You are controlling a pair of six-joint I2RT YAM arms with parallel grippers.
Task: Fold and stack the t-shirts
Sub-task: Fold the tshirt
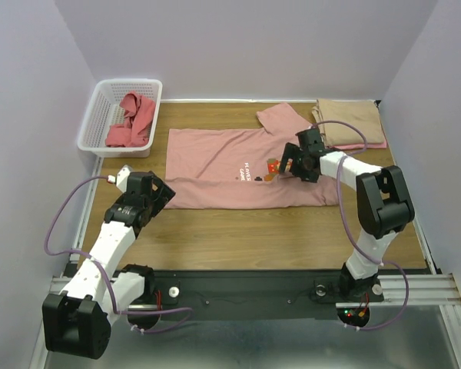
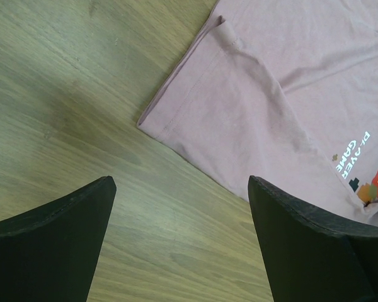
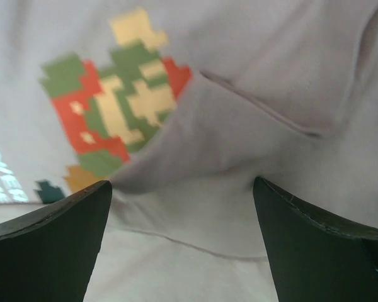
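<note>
The dusty pink t-shirt (image 1: 230, 165) lies spread flat in the middle of the wooden bench (image 1: 238, 238), and its chest print, a pixel figure (image 3: 116, 94) with white text (image 2: 353, 154), faces up. The right claw (image 1: 288, 163) hangs low over this print with its fingers wide apart and nothing between them. Under it, a fold of the pink cloth lies partly over the figure. The left claw (image 1: 160, 195) is near the near left corner of the same shirt, above bare wood, and its fingers are also wide apart and empty. A tan t-shirt (image 1: 352, 123) lies folded at the far right of the bench, just beside the pink sleeve. A coral-red t-shirt (image 1: 132, 119) lies crumpled inside the white basket (image 1: 100, 96) at the far left.
</note>
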